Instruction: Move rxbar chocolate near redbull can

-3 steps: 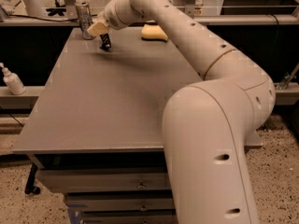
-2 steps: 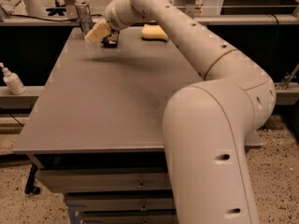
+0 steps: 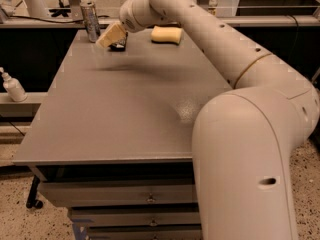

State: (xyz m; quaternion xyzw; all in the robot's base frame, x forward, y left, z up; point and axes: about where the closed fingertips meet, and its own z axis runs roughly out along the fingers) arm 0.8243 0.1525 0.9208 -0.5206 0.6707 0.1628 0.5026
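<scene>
You have lots of bare counter [image 3: 125,119] up front, but at the far end your gripper [image 3: 111,36] hangs between the redbull can [image 3: 90,21] and the yellow sponge [image 3: 167,34].

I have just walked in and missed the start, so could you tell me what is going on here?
The robot's one arm reaches across the grey table to a far corner. Its gripper sits low over the rxbar chocolate, a flat black snack-bar wrapper, which is close beside the redbull can, a slim silvery drink can standing upright. The bar has been released. A pale yellow sponge lies apart from both.
</scene>
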